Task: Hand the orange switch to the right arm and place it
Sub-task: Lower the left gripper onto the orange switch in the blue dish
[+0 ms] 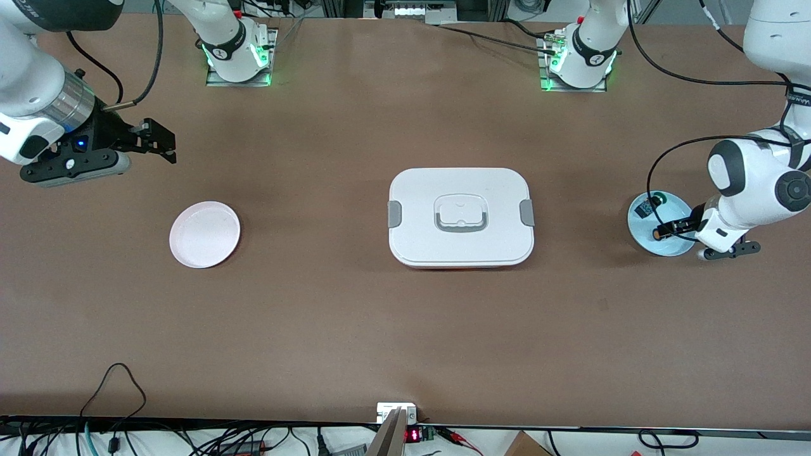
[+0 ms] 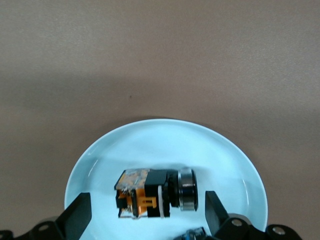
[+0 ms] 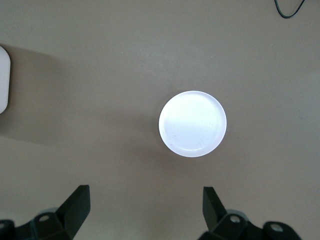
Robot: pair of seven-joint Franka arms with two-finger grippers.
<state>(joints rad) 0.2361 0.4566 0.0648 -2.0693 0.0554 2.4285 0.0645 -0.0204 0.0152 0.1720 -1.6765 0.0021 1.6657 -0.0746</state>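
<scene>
The orange switch point(image 2: 155, 194) lies on its side on a light blue plate point(image 2: 150, 145) at the left arm's end of the table, silvery cap to one side. It also shows in the front view point(image 1: 659, 234) on that plate point(image 1: 671, 248). My left gripper point(image 2: 146, 215) is open and low over the plate, one finger on each side of the switch, not touching it; in the front view the left gripper point(image 1: 668, 230) is just over the plate. My right gripper point(image 1: 155, 140) is open and empty, up in the air at the right arm's end.
A small black switch with green-blue parts point(image 1: 649, 204) lies on the same blue plate. A pale pink plate point(image 1: 204, 234) sits near the right arm's end and shows in the right wrist view point(image 3: 192, 124). A white lidded box point(image 1: 461, 217) stands mid-table.
</scene>
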